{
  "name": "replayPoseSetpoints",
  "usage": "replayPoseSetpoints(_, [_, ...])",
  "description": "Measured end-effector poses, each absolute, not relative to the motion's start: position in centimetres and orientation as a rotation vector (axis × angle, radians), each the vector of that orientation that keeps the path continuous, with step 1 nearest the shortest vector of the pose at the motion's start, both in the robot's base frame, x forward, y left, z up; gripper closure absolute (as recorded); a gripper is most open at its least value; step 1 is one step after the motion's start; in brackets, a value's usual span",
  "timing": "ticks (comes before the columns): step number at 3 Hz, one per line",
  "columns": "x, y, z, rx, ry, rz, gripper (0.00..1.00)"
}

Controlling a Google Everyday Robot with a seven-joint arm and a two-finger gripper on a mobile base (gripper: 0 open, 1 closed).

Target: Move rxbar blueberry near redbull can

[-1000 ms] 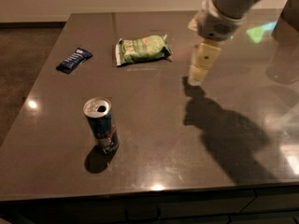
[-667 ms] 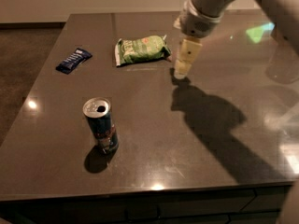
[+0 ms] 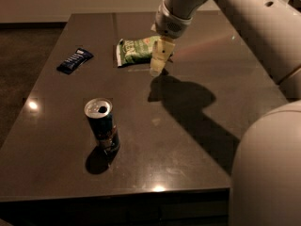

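The rxbar blueberry [image 3: 75, 60] is a flat dark blue wrapper lying on the dark table [image 3: 197, 173] at the far left. The redbull can [image 3: 102, 125] stands upright near the table's front left, its silver top and tab hole showing. My gripper [image 3: 157, 65] hangs from the arm above the table's middle back, at the right edge of the green chip bag [image 3: 137, 51]. It is well to the right of the rxbar and holds nothing that I can see.
The crinkled green chip bag lies at the back middle, partly behind the gripper. My arm's large pale links [image 3: 263, 27] fill the right side of the view. The table's front edge runs along the bottom.
The gripper and arm have moved left across the table, from the right side toward the green chip bag. The rxbar, can and bag have not moved.
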State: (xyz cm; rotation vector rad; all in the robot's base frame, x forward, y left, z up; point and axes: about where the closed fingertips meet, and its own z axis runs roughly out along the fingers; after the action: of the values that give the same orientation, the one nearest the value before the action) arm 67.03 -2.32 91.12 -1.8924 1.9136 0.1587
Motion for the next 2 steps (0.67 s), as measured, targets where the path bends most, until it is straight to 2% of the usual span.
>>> replayPoseSetpoints(2, [68.1, 7.4, 89.4, -1.816, 1.903, 0.245, 0.00])
